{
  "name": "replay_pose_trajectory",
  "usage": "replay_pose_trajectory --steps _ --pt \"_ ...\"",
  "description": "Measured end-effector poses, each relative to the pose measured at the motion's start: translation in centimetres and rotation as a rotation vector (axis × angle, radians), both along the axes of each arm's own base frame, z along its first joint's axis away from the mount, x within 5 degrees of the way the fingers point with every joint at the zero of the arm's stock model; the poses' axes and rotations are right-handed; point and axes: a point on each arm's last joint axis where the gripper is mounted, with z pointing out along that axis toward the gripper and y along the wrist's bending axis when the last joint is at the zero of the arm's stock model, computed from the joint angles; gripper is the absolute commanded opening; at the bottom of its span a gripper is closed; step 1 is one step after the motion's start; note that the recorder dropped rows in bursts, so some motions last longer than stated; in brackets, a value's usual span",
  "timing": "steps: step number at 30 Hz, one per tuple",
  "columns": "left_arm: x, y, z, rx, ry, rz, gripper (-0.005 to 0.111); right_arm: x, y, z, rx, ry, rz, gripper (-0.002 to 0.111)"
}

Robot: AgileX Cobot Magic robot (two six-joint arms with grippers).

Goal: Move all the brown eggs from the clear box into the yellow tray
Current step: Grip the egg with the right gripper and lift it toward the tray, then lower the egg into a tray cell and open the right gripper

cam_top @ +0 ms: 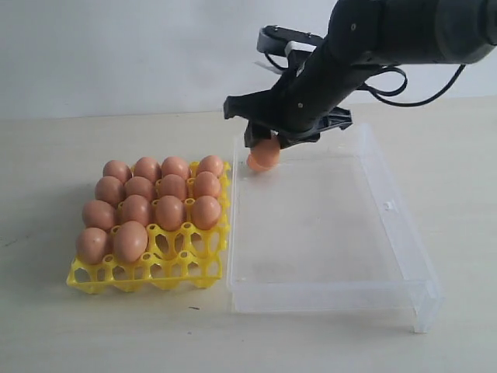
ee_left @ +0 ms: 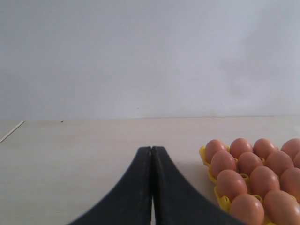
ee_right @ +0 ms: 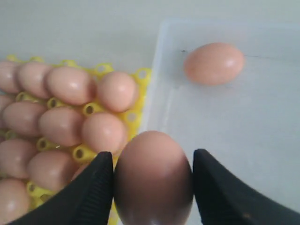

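Egg in transit: my right claw [cam_top: 265,144] is clenched on a brown egg [ee_right: 153,183] and holds it in the air at the far left corner of the clear box [cam_top: 334,299]. Its two black fingers [ee_right: 96,187] press the shell from opposite sides. In the right wrist view the held egg hangs over the box's left wall, right where the box meets the yellow tray [cam_top: 147,278]. A second brown egg [ee_right: 213,63] lies on its side on the box floor close to that same corner, apart from the claw. The tray stands on the pale surface [cam_top: 116,334] along the box's left wall; whether the two touch I cannot tell. It carries fourteen tray eggs [cam_top: 169,212]: three full rows of four at the far side and two more at the left of the next row. The cups to their right and those along the near edge stand open. My left claw [ee_left: 152,150] is clenched on nothing, its dark fingers pressed flat against each other. It points out over the surface toward a plain white wall [ee_left: 150,56], with the tray's eggs near it to one side.
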Motion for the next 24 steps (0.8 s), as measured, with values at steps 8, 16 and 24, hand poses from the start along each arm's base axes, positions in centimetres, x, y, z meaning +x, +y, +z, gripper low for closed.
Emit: replay_pose_trajectory --steps 8,16,24 --pt "0.0 0.0 0.0 0.0 0.0 0.0 0.0 -8.0 2.9 -0.2 0.138 -0.198 0.107 0.0" --pt "0.0 0.0 0.0 0.0 0.0 0.0 0.0 -12.5 5.3 -2.2 0.267 -0.364 0.175 0.0" --pt "0.0 0.0 0.0 0.0 0.0 0.0 0.0 -13.8 7.2 -4.8 0.34 -0.425 0.161 0.0"
